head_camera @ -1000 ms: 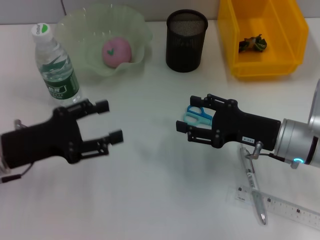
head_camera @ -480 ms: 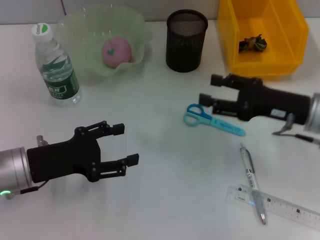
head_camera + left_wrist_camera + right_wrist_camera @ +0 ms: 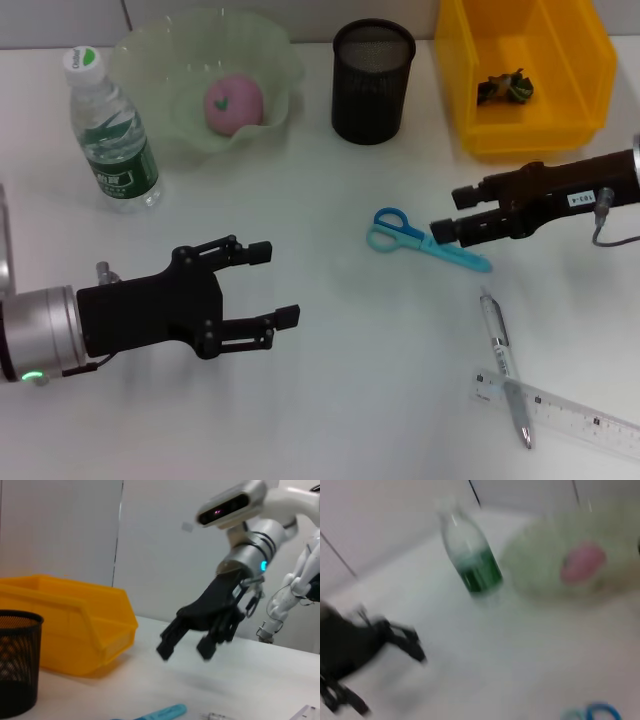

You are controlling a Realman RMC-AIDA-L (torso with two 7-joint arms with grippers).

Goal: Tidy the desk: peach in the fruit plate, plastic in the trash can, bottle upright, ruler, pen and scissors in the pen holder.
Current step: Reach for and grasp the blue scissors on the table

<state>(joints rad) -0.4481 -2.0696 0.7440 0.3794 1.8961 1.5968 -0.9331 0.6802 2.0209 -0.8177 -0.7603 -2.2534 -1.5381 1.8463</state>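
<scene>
Beside scissors [image 3: 425, 239]: right tool [image 3: 452, 212] open, empty

On the plain white tabletop [image 3: 330, 400], the clear plastic water bottle [image 3: 108, 133] with white cap and dark green label stands upright near the far left corner. Beside it, the wavy pale green translucent fruit plate [image 3: 150, 60] holds the small round pink peach [image 3: 233, 103]. The black mesh cylindrical pen holder [image 3: 372, 82] stands at the far edge, and the bright yellow rectangular trash can [image 3: 590, 90] with dark crumpled plastic [image 3: 504, 87] inside is in the far right corner. The blue-handled scissors [image 3: 425, 238] lie flat near the middle. The right tool [image 3: 448, 213] hangs just beside their blade cover, fingers parted. The left tool [image 3: 274, 284] hovers just left of the middle, fingers spread. The silver-grey pen [image 3: 506, 367] lies across the transparent ruler [image 3: 575, 415] near the near right corner.
</scene>
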